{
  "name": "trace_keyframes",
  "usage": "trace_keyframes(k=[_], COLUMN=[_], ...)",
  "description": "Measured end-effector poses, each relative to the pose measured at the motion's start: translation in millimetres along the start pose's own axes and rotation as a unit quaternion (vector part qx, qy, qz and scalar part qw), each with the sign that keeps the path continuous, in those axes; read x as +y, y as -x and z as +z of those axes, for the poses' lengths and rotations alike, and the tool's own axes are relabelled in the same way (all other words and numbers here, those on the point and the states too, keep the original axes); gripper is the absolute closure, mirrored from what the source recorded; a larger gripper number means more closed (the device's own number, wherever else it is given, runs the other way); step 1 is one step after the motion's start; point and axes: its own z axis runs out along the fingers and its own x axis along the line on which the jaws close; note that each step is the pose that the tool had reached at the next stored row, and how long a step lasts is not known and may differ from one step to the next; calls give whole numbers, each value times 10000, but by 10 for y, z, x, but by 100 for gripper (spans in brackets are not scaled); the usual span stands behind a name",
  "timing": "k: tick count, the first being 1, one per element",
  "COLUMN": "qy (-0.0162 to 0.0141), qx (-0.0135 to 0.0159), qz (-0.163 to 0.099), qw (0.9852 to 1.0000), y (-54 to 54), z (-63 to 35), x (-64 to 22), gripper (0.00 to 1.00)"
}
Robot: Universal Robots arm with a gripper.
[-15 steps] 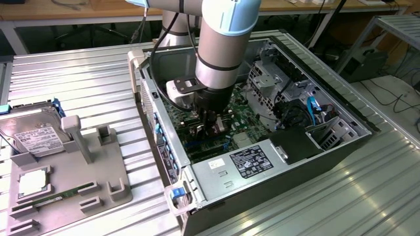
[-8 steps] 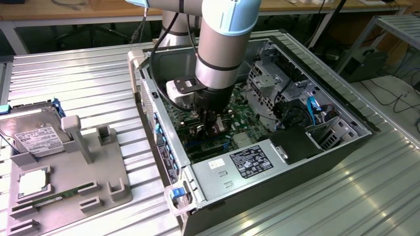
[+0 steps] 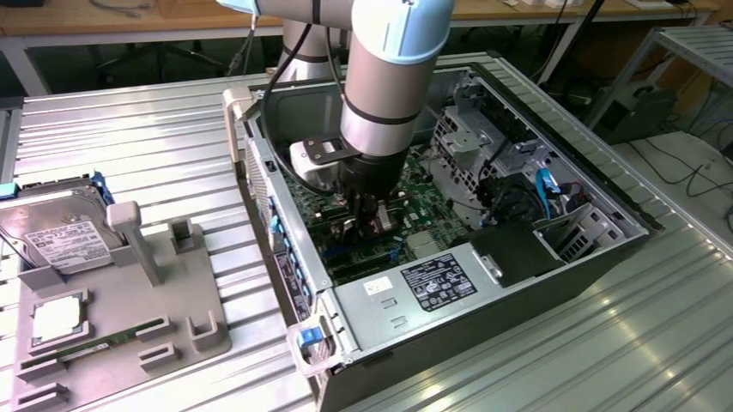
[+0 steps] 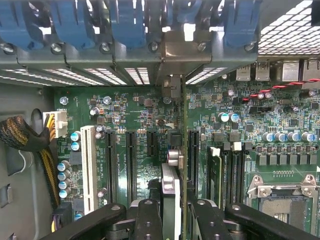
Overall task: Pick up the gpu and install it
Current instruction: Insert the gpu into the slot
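Observation:
My gripper (image 4: 177, 220) is shut on the gpu (image 4: 183, 150), which I see edge-on as a thin upright card between the two black fingers (image 4: 149, 220). Its silvery bracket (image 4: 175, 50) reaches the rear slot openings of the case, under the blue clips (image 4: 125, 22). The card's lower edge stands at the green motherboard (image 4: 140, 115), beside the long black expansion slots (image 4: 131, 165); I cannot tell whether it is seated. In the exterior view the gripper (image 3: 366, 221) is down inside the open computer case (image 3: 266, 184), over the motherboard (image 3: 430, 206).
A grey fixture tray (image 3: 172, 300) at the exterior view's left holds a silver hard drive (image 3: 63, 245), a square chip (image 3: 57, 322) and a green memory stick (image 3: 109, 343). The power supply (image 3: 430, 287) fills the case's near end. Drive cages (image 3: 469, 142) and cables (image 3: 544, 184) lie beyond the gripper.

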Motion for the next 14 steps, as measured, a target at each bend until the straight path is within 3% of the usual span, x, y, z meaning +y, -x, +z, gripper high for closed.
trace_keyframes(k=[14], qy=[1], qx=[1], qz=[0], qw=[10000], y=[-1], z=[28], x=[1], gripper=[72])
